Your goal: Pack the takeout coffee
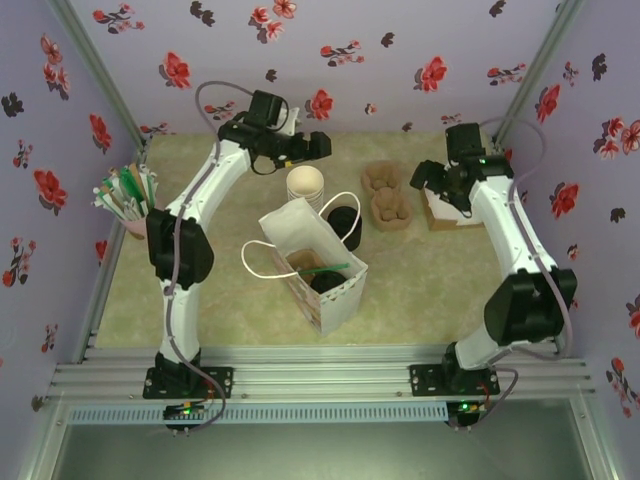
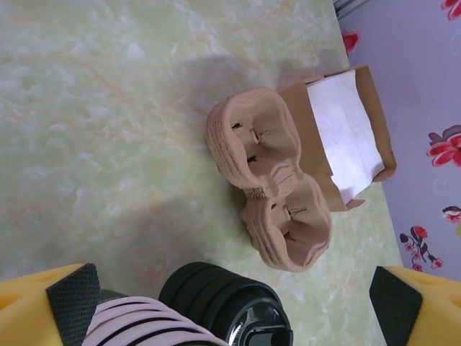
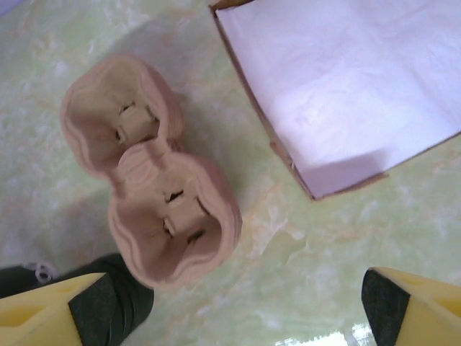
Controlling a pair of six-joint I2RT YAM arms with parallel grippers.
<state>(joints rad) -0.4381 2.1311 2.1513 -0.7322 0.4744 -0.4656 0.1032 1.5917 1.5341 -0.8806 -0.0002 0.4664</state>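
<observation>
Two claws to report, both released and carrying nothing. My left claw [image 1: 320,147] hangs at the far side of the pale green marbled tabletop [image 1: 420,290], fingers spread wide. Its wrist view looks down on the ribbed squat black stack of plastic lids [image 2: 216,292] and the rims of the stack of cream-rimmed lidless paper cups [image 1: 305,185]. My right claw [image 1: 428,183] hovers at the far right, jaws also wide apart with only bare tabletop between them. Below it sit the stacked brown moulded-pulp two-cup carriers [image 3: 151,187], and just beside them the brown cardboard box of white paper napkins [image 2: 297,108]. Progress, as I judge it: the main step looks done. The takeout coffee, a small dark cup with a round black lid [image 1: 325,282], shows as a black disc down inside the open white paper bag with looped handles [image 1: 295,225]. A thin green stick [image 1: 322,267] lies across the bag's mouth above it. I cannot tell whether the cup stands level in there. What is left is probably extras, perhaps a napkin or a carrier given where the right claw hovers, though that is a guess. The coffee lies mid-tabletop, nearer my bases than either claw. It is well apart from both, with the cup stack and lid stack between it and the left one.
</observation>
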